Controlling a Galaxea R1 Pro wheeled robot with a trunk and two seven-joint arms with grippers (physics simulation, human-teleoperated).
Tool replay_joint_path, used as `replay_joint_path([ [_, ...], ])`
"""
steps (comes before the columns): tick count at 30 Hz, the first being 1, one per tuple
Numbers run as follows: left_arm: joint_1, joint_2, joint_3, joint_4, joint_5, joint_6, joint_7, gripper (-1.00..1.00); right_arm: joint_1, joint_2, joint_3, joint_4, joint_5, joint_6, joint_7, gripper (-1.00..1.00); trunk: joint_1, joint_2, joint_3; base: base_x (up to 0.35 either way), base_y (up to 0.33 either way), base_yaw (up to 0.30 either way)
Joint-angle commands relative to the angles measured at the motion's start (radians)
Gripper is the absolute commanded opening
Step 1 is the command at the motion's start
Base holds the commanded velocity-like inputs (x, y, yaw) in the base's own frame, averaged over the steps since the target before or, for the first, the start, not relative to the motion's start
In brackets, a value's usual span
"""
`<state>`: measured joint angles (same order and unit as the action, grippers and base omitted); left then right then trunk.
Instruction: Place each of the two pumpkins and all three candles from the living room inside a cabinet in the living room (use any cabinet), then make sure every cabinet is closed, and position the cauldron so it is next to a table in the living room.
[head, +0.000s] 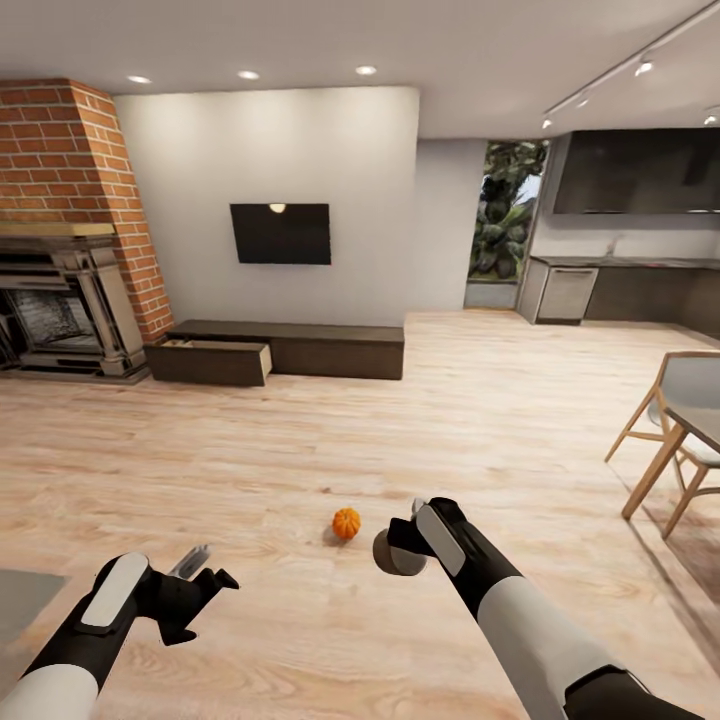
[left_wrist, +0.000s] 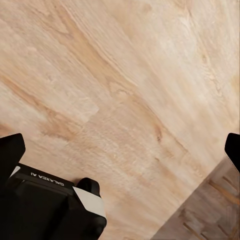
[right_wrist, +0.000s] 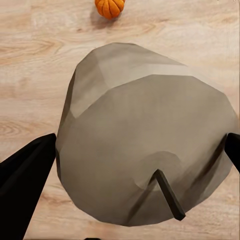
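My right gripper (head: 398, 548) is shut on a stubby beige-grey candle (head: 395, 553) and holds it low over the wooden floor. In the right wrist view the candle (right_wrist: 145, 135), with a dark wick, sits between the two black fingers (right_wrist: 25, 172). One orange pumpkin (head: 346, 523) (right_wrist: 109, 7) lies on the floor just left of that gripper. My left gripper (head: 205, 580) (left_wrist: 120, 150) hangs open and empty at the lower left. The long dark-brown cabinet (head: 330, 348) stands against the far wall, and its left drawer (head: 212, 360) is pulled out. The cauldron is out of view.
A brick fireplace (head: 60, 300) stands left of the cabinet, and a TV (head: 280, 233) hangs above it. A table (head: 700, 420) with wooden chairs (head: 665, 395) is at the right edge. Kitchen counters (head: 620, 290) lie at the far right. A grey rug corner (head: 25, 595) shows lower left.
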<state>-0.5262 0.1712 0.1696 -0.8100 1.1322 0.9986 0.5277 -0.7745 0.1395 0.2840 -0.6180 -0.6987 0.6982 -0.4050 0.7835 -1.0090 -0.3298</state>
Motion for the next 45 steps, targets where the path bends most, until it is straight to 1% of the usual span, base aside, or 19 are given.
replay_joint_path([
  [1, 0.000, 0.000, 0.000, 0.000, 0.000, 0.000, 0.000, 1.00, 0.000, 0.000, 0.000, 0.000, 0.001, 0.000, 0.000, -1.00, 0.000, 0.000, 0.000, 0.135, 0.005, 0.292],
  [8, 0.000, 0.002, 0.001, 0.000, 0.000, 0.000, 0.000, 1.00, 0.000, -0.001, 0.000, -0.002, -0.001, -0.003, 0.001, -1.00, 0.000, 0.000, -0.003, 0.280, 0.062, 0.232],
  [17, 0.000, 0.002, 0.002, 0.000, 0.000, -0.002, 0.000, 1.00, 0.001, 0.001, 0.000, -0.002, 0.001, -0.004, 0.002, -1.00, 0.000, 0.000, -0.003, 0.314, 0.140, 0.016],
  [23, 0.000, 0.002, 0.002, 0.000, 0.000, -0.002, 0.000, 1.00, 0.003, 0.002, 0.000, -0.002, -0.001, -0.043, 0.001, -1.00, 0.000, 0.000, -0.003, 0.312, 0.154, 0.031],
  [37, 0.000, 0.002, 0.002, 0.000, 0.000, -0.002, 0.001, 1.00, 0.003, 0.003, 0.001, -0.002, 0.000, -0.042, -0.001, -1.00, 0.000, 0.000, -0.012, 0.305, 0.160, 0.256],
  [45, 0.000, 0.001, 0.002, 0.000, 0.000, -0.002, 0.001, 1.00, 0.003, 0.003, 0.001, -0.002, -0.001, -0.042, 0.001, -1.00, 0.000, 0.000, -0.022, 0.304, 0.092, 0.164],
])
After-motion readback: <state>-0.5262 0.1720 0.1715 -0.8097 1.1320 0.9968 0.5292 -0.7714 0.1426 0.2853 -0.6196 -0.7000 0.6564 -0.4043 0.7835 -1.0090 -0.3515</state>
